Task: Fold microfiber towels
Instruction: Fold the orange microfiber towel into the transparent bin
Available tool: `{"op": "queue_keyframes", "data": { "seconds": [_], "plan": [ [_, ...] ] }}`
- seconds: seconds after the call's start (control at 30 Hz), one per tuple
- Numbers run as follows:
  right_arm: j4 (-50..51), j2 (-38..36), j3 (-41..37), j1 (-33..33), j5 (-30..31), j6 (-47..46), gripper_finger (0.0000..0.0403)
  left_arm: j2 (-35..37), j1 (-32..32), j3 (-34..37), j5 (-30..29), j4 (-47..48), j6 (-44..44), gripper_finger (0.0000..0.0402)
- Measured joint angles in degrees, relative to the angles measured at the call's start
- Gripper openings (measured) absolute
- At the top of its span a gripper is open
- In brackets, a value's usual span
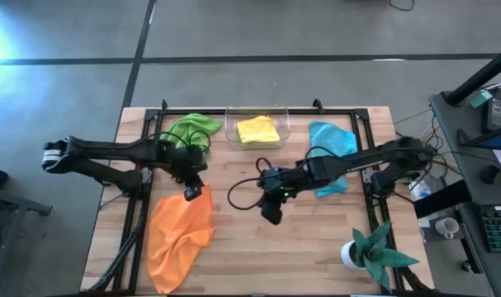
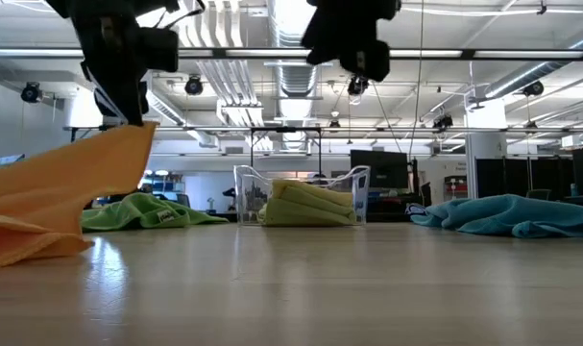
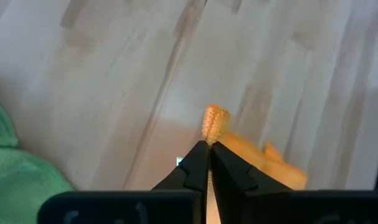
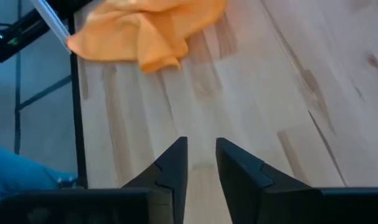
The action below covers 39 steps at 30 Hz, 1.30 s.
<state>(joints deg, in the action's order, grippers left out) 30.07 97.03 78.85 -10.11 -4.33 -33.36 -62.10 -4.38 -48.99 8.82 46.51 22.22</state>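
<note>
So right now I've got my left gripper (image 1: 192, 192) pinched tight on one corner of the orange towel (image 1: 179, 235), and you can see the little nub of fabric poking out past the closed fingertips in the left wrist view. The corner is lifted off the wooden table (image 1: 250, 256) while the rest of the cloth trails down in a rumpled heap toward the near left edge. My right gripper (image 1: 271, 216) is hanging over the middle of the table with nothing in it, fingers a little apart, well clear of the orange cloth. The other towels are parked along the back: a lime green towel (image 1: 188, 129) bunched up at the left, a yellow towel (image 1: 258, 130) already sitting folded in the clear bin (image 1: 230, 132), and a light blue towel (image 1: 330, 148) crumpled at the right. The teal plant (image 1: 378, 252) sits at the near right corner, out of the way. My read is I'm at the spreading-out stage for the orange one, not folding yet. The next move probably needs my right gripper to find a second corner on that heap so I can stretch it flat between both arms. Tricky part will be picking a real corner out of those wrinkles.
</note>
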Motion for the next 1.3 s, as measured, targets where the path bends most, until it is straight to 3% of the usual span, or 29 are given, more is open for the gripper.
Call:
{"op": "queue_keyframes", "data": {
  "seconds": [0.4, 0.67, 1.1, 1.3],
  "plan": [
    [-12.85, 7.44, 0.00, 1.60, 2.87, 0.37, 0.0154, 0.37, 0.02, -4.71, -0.04, 0.01, -0.04, 0.0000],
    [-26.77, 10.86, 0.00, 2.60, 3.52, 3.91, 0.0146, 0.37, 0.04, -8.44, -0.07, 1.23, -0.28, 0.0000],
    [-32.32, 10.97, 0.00, 3.39, 14.30, 4.63, 0.0130, 0.85, 0.04, -12.33, -0.07, 1.23, -0.59, 0.0000],
    [-38.51, 12.88, 0.00, 3.52, 14.90, 4.45, 0.0130, 1.13, 0.04, -12.34, -0.07, 1.23, -0.59, 0.0000]
  ]
}}
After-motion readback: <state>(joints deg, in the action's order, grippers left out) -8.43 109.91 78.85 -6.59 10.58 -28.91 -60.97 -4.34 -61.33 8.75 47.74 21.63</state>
